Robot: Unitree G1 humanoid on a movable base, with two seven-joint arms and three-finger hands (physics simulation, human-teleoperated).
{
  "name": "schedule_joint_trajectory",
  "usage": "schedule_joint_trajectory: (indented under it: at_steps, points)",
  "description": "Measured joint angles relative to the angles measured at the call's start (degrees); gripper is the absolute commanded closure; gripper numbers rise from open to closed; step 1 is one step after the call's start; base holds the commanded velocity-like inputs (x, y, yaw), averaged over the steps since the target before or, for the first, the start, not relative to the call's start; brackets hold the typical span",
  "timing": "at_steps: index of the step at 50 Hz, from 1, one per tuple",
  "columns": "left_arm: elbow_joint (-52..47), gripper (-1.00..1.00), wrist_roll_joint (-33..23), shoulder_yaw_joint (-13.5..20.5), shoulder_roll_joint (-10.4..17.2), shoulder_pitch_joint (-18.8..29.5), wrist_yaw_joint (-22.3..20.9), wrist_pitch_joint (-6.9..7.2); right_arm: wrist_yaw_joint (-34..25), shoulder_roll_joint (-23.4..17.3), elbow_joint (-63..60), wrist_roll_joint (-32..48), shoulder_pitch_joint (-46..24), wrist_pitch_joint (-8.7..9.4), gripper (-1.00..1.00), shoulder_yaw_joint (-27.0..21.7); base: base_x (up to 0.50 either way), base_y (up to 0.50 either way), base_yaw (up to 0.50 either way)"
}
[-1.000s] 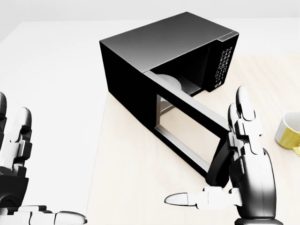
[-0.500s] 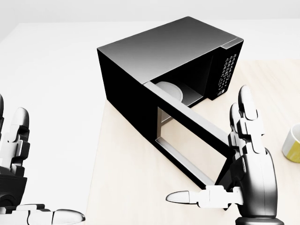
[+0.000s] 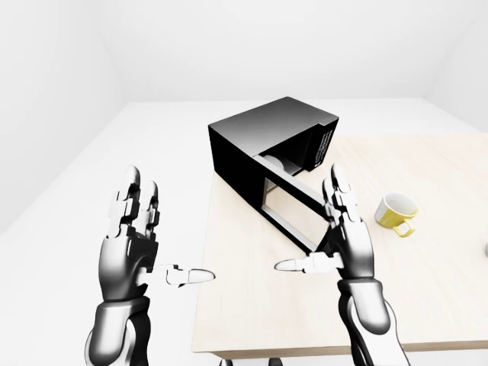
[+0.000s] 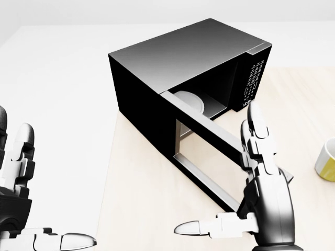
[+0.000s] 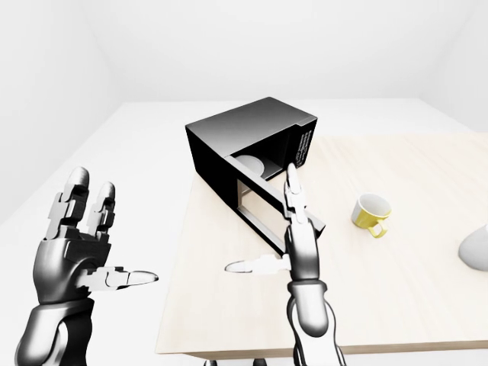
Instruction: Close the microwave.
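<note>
Open microwave point(image 4: 172, 68) with glass turntable point(image 4: 189, 100) inside, both hands' fingers spread

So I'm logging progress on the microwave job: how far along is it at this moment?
Nothing is finished yet: the microwave sits on the table with its door swung wide open. In hand: the right hand, fingers spread open, is at the door's free edge, though contact is unclear. The left hand is open, off the table. Left: swinging the door shut.
</note>
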State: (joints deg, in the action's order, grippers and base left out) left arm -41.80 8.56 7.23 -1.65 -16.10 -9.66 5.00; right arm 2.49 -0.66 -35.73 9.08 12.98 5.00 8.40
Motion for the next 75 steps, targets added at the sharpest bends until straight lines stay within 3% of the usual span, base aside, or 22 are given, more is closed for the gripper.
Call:
schedule_joint_trajectory:
  at_steps: [20,32,62,75]
  points:
    - [0.05,-1.0,0.0,-0.08,0.04,0.01,0.25,0.0,1.33,-0.88,5.72,1.89,-0.31,-0.22,-1.0,6.7,0.0,0.0,0.0]
    - [0.14,-1.0,-0.05,-0.02,0.05,0.16,0.27,0.0,1.3,-0.61,10.98,2.26,-1.58,-1.84,-1.0,7.38,0.0,0.0,0.0]
    - [-0.12,-1.0,0.02,-0.06,-0.02,-0.19,0.12,0.0,-0.09,2.13,31.78,1.15,-9.1,-9.85,-1.0,2.41,0.0,0.0,0.0]
    - [-0.9,-1.0,0.36,0.3,-0.12,-0.33,-0.02,0.0,-0.67,2.52,44.59,-0.14,-18.07,-10.0,-1.0,-2.41,0.0,0.0,0.0]
